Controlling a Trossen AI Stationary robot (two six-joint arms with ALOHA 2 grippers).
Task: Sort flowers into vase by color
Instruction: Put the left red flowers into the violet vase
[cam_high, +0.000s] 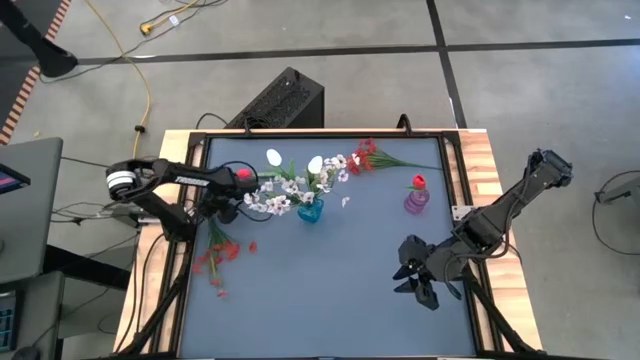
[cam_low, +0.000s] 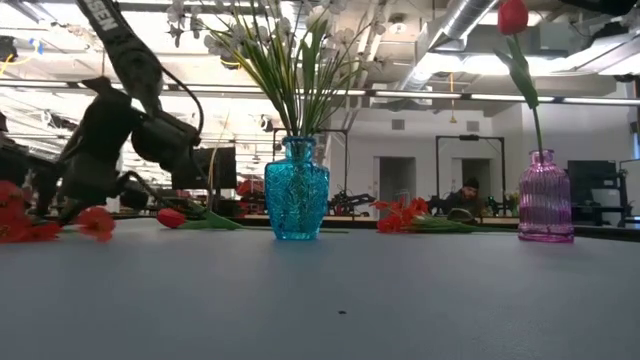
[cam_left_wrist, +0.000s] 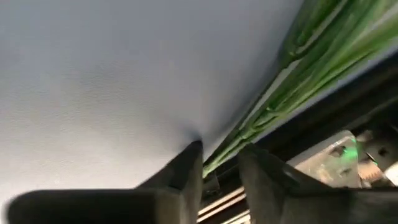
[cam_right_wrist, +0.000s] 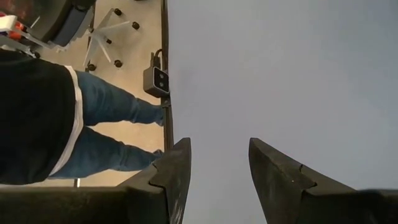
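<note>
A blue vase (cam_high: 310, 211) (cam_low: 296, 190) holds white sprays and buds. Right of it, a purple vase (cam_high: 416, 201) (cam_low: 545, 198) holds one red bud. A red spray (cam_high: 218, 252) (cam_low: 30, 222) lies flat near the table's left edge, its green stems (cam_left_wrist: 292, 74) pointing to the far side. My left gripper (cam_high: 213, 212) (cam_left_wrist: 221, 152) is low over those stems' free ends, its fingers a little apart with the stems between them. More red flowers (cam_high: 366, 156) lie at the far edge, and a red bud (cam_high: 242, 175) (cam_low: 170, 217) lies by the left arm. My right gripper (cam_high: 418, 285) (cam_right_wrist: 219, 149) hangs open over bare table, near right. My left gripper comes slanting down at the red spray's stem ends (cam_left_wrist: 214, 163), its fingers lying across them. The stems run between the two fingers and lie on the table. I cannot tell whether the fingers touch them.
A black box (cam_high: 282, 100) stands beyond the far edge. A person's legs in jeans (cam_right_wrist: 106, 112) show beside the table in the right wrist view. Bare table top (cam_high: 330, 290) spreads across the near half between both arms.
</note>
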